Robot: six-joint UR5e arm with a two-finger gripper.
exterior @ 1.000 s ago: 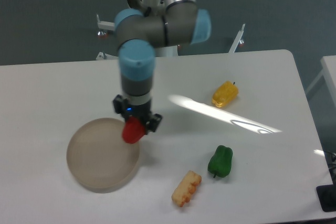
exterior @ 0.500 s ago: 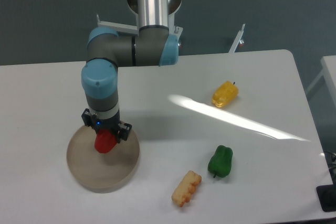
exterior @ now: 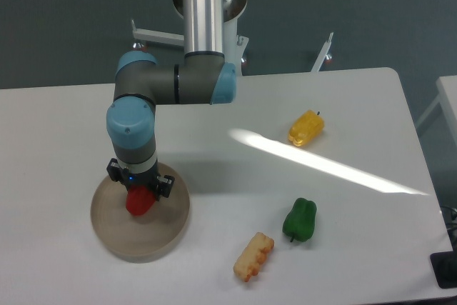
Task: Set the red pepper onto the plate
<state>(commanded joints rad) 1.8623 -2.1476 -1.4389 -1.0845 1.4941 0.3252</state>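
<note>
The plate lies at the left of the white table, and everything else is placed from it. Over the plate's upper middle the gripper points straight down from the arm, its jaws clenched on the red pepper. The pepper sits inside the plate's rim, near its centre; whether its underside touches the plate surface cannot be told from this view. To the right of the plate and slightly nearer the front edge of the table lies a pale orange ridged toy food piece, well apart from the plate. Further right of the plate rests the green pepper, just beside that ridged piece. Farthest right and toward the back, well apart from the plate, lies the yellow pepper.
</note>
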